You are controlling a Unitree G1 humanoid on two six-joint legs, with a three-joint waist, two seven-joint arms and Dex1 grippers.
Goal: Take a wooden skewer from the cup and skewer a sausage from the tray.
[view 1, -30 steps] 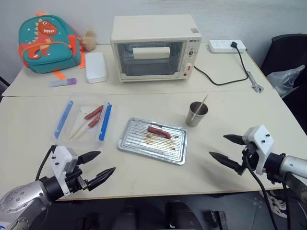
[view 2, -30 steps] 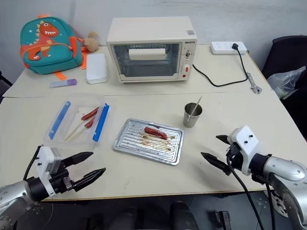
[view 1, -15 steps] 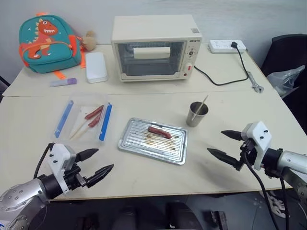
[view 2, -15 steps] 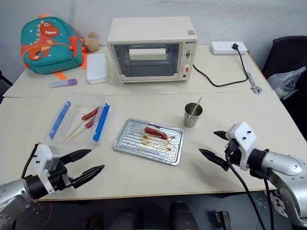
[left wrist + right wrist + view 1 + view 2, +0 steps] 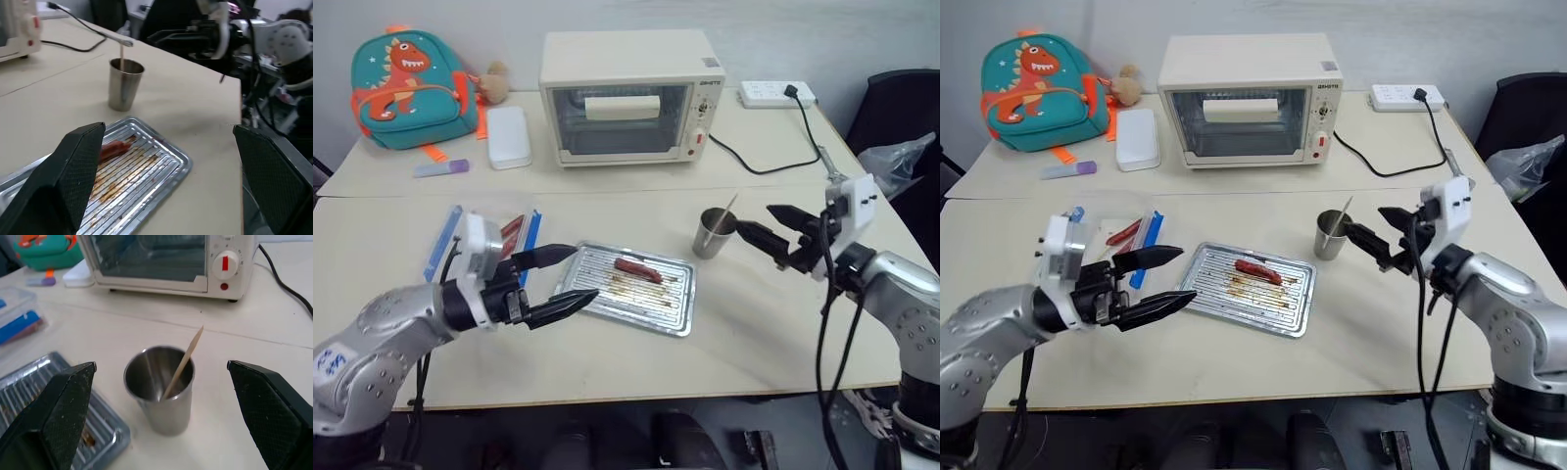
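Both grippers' fingers gape, right gripper (image 5: 756,227) just beside cup (image 5: 714,233).

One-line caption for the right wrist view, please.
Open right gripper faces the steel cup holding one wooden skewer, tray corner beside it, toaster oven behind.

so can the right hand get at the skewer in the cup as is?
Probably yes. The right hand is open, level with the cup, and the skewer leans out above the rim with nothing between.
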